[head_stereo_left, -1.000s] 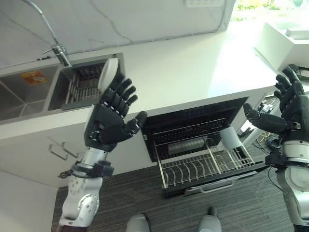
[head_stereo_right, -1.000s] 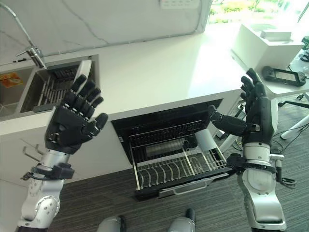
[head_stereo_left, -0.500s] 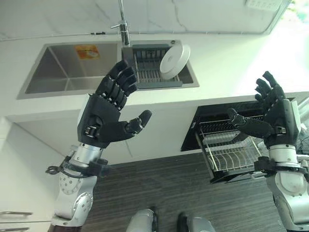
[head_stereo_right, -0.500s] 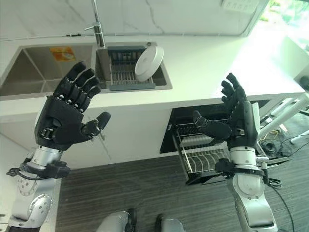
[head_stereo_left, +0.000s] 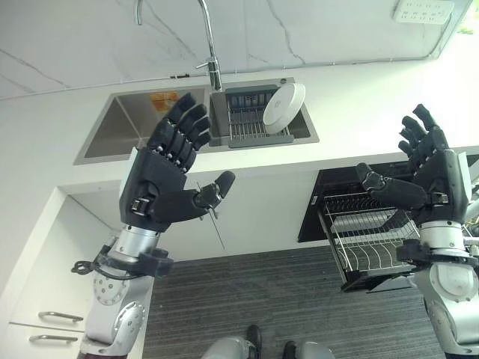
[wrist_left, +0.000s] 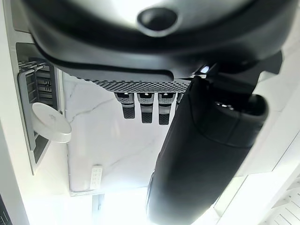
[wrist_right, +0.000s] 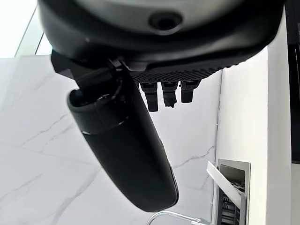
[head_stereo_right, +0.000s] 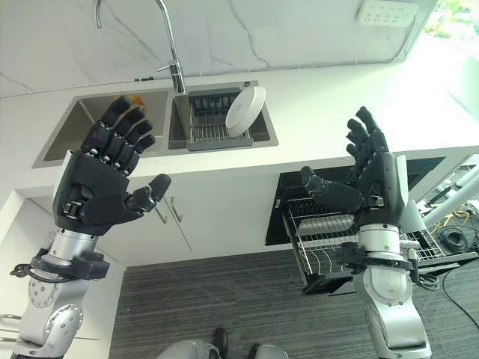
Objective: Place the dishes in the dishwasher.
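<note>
The long white stone desk (head_stereo_left: 359, 97) runs across the far side of my view, with a marble-veined white wall behind it, and it carries everything I need to deal with. Let into it at the left is the stainless-steel double sink (head_stereo_left: 127, 127), its tall curved chrome tap (head_stereo_left: 212, 60) rising between the two basins. Below the desk at the right, the black dishwasher (head_stereo_right: 299, 202) stands open with its silver wire rack (head_stereo_right: 322, 239) pulled out toward me, which I take to be the ready landing place for the dishes. In the right basin sits a grey slatted drying rack (head_stereo_left: 251, 123), and the round white plate (head_stereo_left: 283, 108) leans on edge against its right side, propped upright as a dish left to drain would be; that plate is the task's thing, and it rests there untouched, well apart from both of my hands. My left robot hand (head_stereo_left: 168, 183) is raised in front of the sink, palm turned inward, fingers spread straight and thumb out to the right, released and holding nothing. My right robot hand (head_stereo_right: 370, 179) is lifted over the dishwasher rack in the mirror pose, fingers straight up, thumb pointing left, also released and empty. I judge the work has not begun: the reach toward the plate comes next, and the left robot hand is the nearer one.
</note>
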